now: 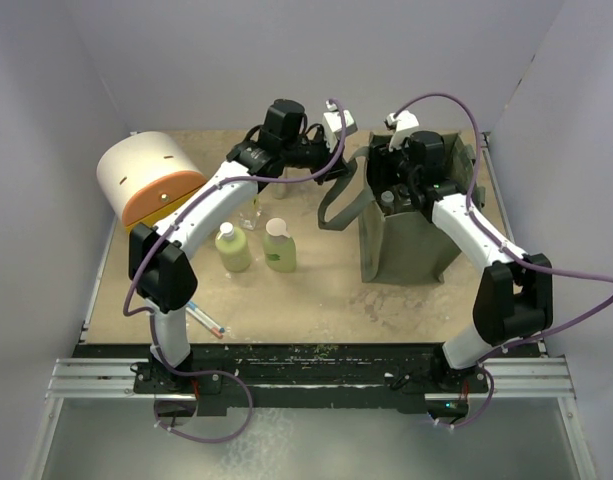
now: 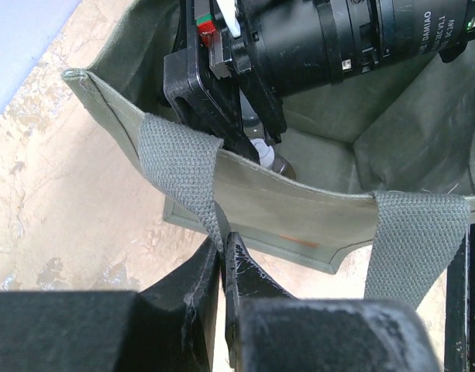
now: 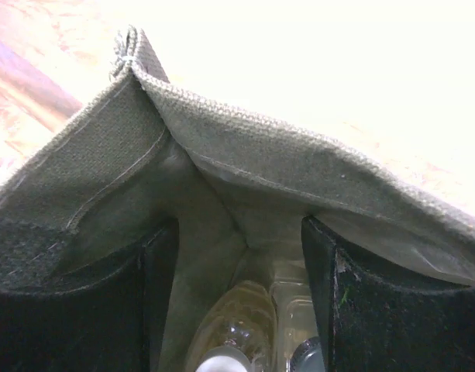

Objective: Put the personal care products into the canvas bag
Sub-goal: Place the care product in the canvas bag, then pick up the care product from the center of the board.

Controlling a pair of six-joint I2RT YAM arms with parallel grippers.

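Bag (image 1: 411,245), soft canvas, is standing at 3 o'clock; your left gripper (image 2: 223,249) is pinching its strap (image 2: 179,167), and your right gripper (image 3: 241,232) is hanging unclenched inside above bottles (image 3: 237,325). Green bottles (image 1: 233,248) are waiting at 9 o'clock, likely light and slick; you are best gripping mid-body.

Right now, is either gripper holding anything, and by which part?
The left gripper pinches the canvas bag by one strap handle. The right gripper, jaws apart inside the bag, holds nothing.

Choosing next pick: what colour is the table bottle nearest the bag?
The bottle is pale green; top view shows it best.
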